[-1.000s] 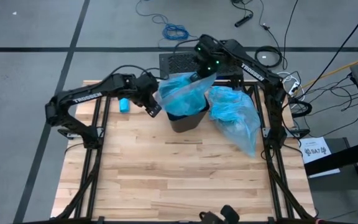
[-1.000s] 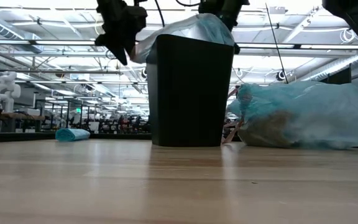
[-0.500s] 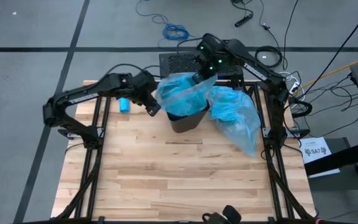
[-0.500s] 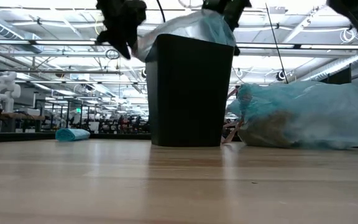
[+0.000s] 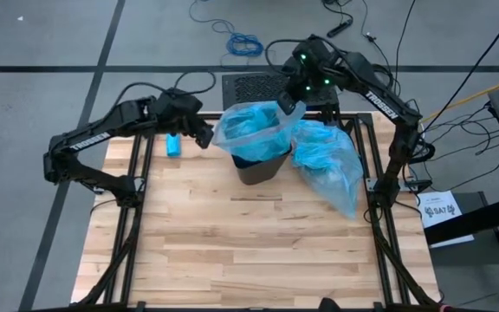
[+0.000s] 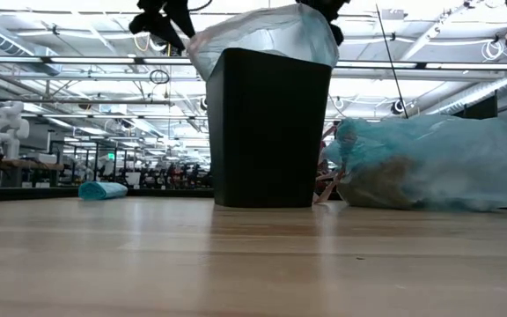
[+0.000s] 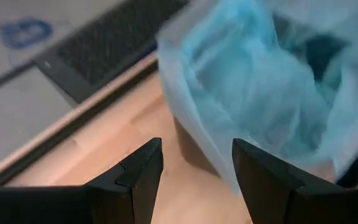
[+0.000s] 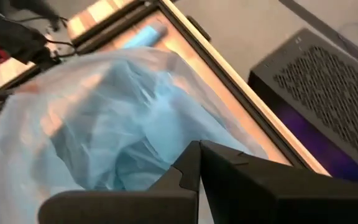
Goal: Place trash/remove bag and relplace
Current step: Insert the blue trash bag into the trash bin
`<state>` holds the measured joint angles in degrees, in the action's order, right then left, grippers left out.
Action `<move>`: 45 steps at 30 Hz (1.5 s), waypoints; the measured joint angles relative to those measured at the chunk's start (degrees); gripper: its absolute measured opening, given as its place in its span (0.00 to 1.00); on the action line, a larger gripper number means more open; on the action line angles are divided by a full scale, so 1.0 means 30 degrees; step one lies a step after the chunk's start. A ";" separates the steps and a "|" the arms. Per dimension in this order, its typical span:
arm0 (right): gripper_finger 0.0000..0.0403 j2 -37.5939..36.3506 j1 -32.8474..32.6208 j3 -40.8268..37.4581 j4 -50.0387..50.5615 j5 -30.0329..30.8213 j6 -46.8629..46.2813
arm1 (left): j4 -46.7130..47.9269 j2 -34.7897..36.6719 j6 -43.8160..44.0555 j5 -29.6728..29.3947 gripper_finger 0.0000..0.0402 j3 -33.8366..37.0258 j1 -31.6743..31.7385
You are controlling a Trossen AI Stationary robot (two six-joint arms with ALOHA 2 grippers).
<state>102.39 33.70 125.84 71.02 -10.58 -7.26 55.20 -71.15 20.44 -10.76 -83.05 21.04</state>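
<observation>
A black bin [image 5: 262, 169] stands on the wooden table, lined with a pale blue bag [image 5: 249, 130] whose mouth billows above the rim [image 6: 262, 35]. My right gripper [image 5: 287, 106] is shut at the bag's far right rim. My left gripper [image 5: 206, 137] hangs open beside the bag's left rim, and table shows between its fingers [image 7: 194, 146]. To the right of the bin a filled, see-through blue bag [image 5: 327, 165] lies on its side, with brownish trash [image 6: 385, 189] dimly visible inside. My right gripper pinches the far right part of the bag's rim [image 8: 166, 140] between its two shut fingers. It slants down at the rim from the far right. The rim is drawn up above the bin there, while the rest of the bag hangs inside. My left gripper is close to the bag's left edge [image 7: 225, 177], but I cannot tell whether a finger touches it.
A small rolled blue bundle [image 5: 173, 146] lies on the table's far left, behind my left arm. A black perforated box [image 5: 249, 87] sits just past the far edge. The near half of the table [image 5: 249, 251] is bare wood.
Both grippers have risen and drawn back toward the far edge, tipping less steeply downward. The bag's mouth has come up with them and stands higher and fuller over the bin. The bin and the filled bag have stayed put.
</observation>
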 joint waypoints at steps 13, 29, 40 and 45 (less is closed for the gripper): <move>0.00 0.0966 -0.1700 0.0028 0.0590 -0.0095 -0.0003 | -0.2619 -0.2140 -0.3565 0.1579 0.49 -0.0011 0.0385; 0.00 0.2815 -0.1442 0.0028 0.0789 0.0666 -0.2418 | -0.1439 -0.2538 -0.7189 0.3799 0.49 -0.0007 0.4239; 0.00 0.2648 -0.1906 -0.0001 -0.2354 0.0579 -0.3018 | -0.2418 -0.2080 -0.8449 0.5521 0.49 -0.0029 0.4612; 0.00 0.2565 -0.1999 0.0021 -0.3047 0.0496 -0.3073 | -0.1915 -0.2250 -0.9567 0.6195 0.49 -0.0007 0.4656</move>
<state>110.08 27.70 125.91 61.88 -9.09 -16.48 49.45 -77.90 -8.26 7.82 -83.07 35.00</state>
